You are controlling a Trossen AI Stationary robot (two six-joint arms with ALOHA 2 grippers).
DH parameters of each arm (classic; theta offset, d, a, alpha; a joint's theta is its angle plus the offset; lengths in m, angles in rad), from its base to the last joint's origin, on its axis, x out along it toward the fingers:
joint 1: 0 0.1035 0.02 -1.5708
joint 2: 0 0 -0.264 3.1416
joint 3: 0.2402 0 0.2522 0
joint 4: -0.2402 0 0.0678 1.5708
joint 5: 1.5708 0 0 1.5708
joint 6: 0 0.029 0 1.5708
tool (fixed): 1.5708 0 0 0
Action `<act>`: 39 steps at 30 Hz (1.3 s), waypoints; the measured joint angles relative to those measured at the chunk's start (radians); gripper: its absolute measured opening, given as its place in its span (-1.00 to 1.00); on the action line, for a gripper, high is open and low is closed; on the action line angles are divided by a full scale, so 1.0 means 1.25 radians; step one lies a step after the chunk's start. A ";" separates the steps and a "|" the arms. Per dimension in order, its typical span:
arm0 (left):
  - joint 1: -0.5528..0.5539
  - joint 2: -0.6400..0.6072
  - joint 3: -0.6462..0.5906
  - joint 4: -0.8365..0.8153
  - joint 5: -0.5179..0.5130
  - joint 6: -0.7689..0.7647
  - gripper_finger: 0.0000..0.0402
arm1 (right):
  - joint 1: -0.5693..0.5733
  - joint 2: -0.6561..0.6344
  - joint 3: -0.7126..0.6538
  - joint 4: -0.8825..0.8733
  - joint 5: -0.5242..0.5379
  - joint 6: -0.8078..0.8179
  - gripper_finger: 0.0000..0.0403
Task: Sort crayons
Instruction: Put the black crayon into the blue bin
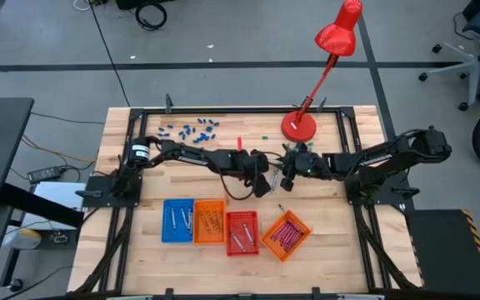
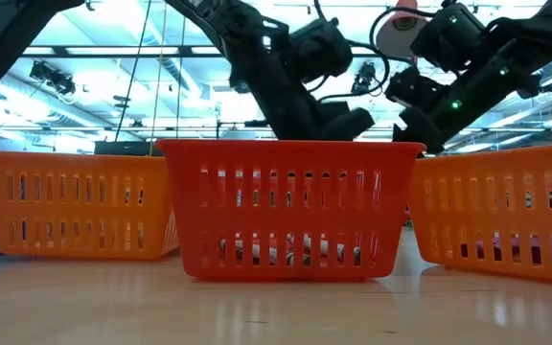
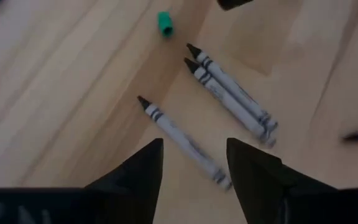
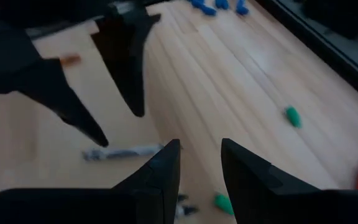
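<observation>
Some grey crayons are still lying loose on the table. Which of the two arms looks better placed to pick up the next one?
Probably the left. Its hand hangs open right over a loose grey crayon, one finger on each side of it. The right hand sits close by, also open, but with a green piece and just the tips of grey crayons showing between its fingers.

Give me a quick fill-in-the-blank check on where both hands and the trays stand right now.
1. The left hand hangs with its fingers ____ over a grey crayon lying on the table.
2. In the high view, the row of four trays starts on the picture's left with the ____ tray.
3. The tilted orange tray at the row's other end holds ____ crayons.
4. The right hand holds ____ between its fingers.

Missing words: open; blue; magenta; nothing
</observation>
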 joint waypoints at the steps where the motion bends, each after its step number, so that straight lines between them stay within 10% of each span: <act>1: -0.001 0.006 0.001 0.007 0.000 -0.013 -0.05 | 0.006 0.000 0.000 -0.015 0.026 0.006 -0.40; 23: -0.008 0.062 0.003 -0.028 -0.057 0.006 -0.08 | 0.041 0.001 -0.074 0.046 0.074 0.043 -0.40; 39: 0.000 0.053 0.002 -0.101 -0.031 0.069 -0.86 | 0.041 0.000 -0.074 0.049 0.067 0.040 -0.40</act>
